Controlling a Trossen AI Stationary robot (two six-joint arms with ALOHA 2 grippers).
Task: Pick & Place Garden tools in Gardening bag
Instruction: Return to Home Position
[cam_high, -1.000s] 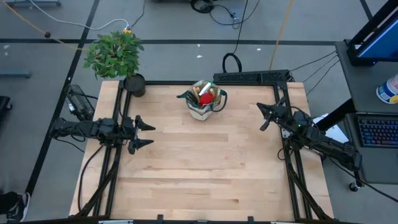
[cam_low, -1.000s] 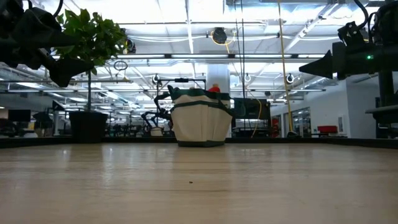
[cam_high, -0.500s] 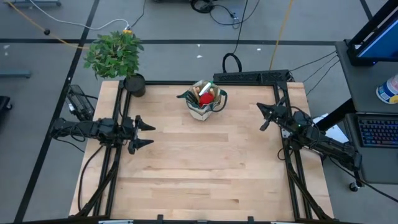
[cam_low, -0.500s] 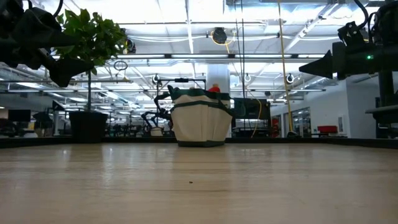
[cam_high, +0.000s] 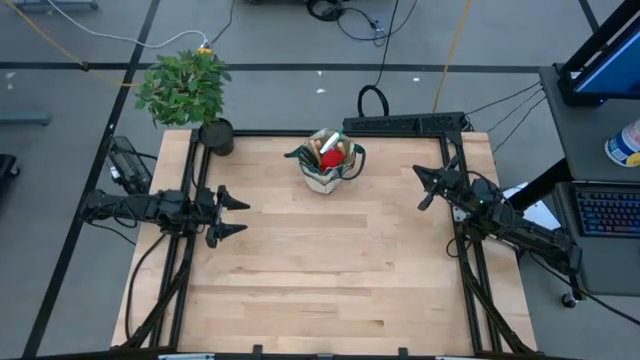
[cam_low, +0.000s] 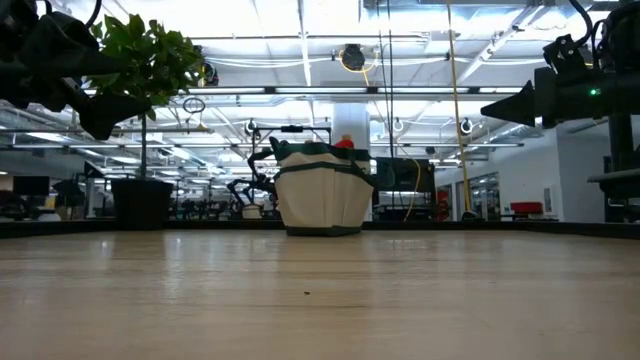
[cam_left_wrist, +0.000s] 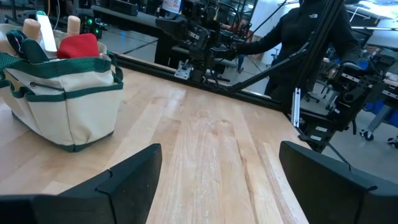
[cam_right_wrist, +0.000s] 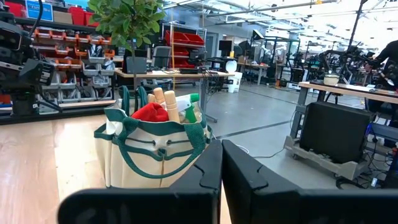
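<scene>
The beige gardening bag (cam_high: 330, 163) with dark green trim stands on its base at the table's far middle; it also shows in the low view (cam_low: 322, 195), the left wrist view (cam_left_wrist: 62, 93) and the right wrist view (cam_right_wrist: 154, 149). Wooden handles (cam_right_wrist: 165, 102), a red glove (cam_right_wrist: 150, 112) and a green-white bottle (cam_right_wrist: 188, 106) stick out of its top. My left gripper (cam_high: 236, 215) is open and empty at the table's left edge. My right gripper (cam_high: 427, 186) is shut and empty at the right edge, pointing toward the bag.
A leafy potted plant (cam_high: 185, 88) in a black pot (cam_high: 216, 136) stands at the table's far left corner. A person in dark clothes (cam_left_wrist: 305, 31) stands beyond the table's right side. Bare wooden tabletop (cam_high: 330, 270) lies between the arms.
</scene>
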